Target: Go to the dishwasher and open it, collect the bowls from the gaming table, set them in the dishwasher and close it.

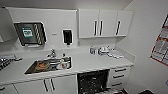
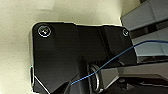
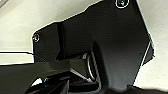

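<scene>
The dishwasher sits under the white counter, straight ahead and low in the head view. It stands open, and its dark inside with racks shows. The bowls and the gaming table are out of view. Both wrist views look onto the robot's own dark plate over a pale floor.
A steel sink holding dishes lies left of the dishwasher, with a tap behind it. White drawers flank the dishwasher's right side. Wall cabinets hang above. A wall with a poster closes the right side.
</scene>
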